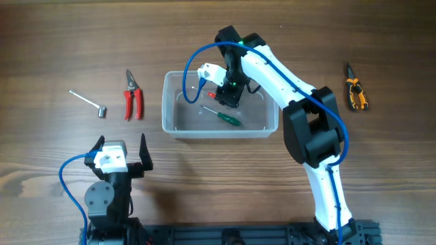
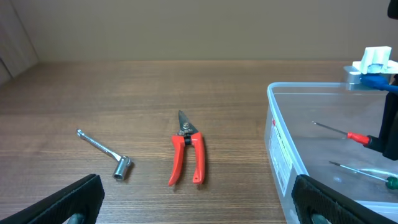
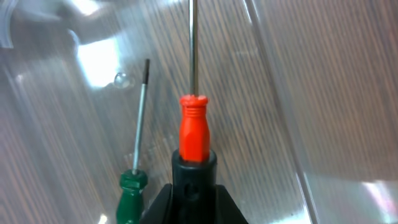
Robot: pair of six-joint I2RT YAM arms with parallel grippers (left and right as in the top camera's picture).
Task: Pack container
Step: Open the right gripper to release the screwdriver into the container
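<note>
right fingers (image 3: 186, 186) clamp red screwdriver (image 3: 194, 134), handle end hidden, inside container (image 1: 165, 109); left fingers (image 2: 68, 202) spread, partly cut off.

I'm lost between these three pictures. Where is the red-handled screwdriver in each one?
Overhead: the red-handled screwdriver is inside the clear tub, upper middle.
Left wrist: far right, inside the tub.
Right wrist: dead centre, tip up, gripped by the right end effector.
Shared landmark: the green-handled screwdriver beside it.
</note>
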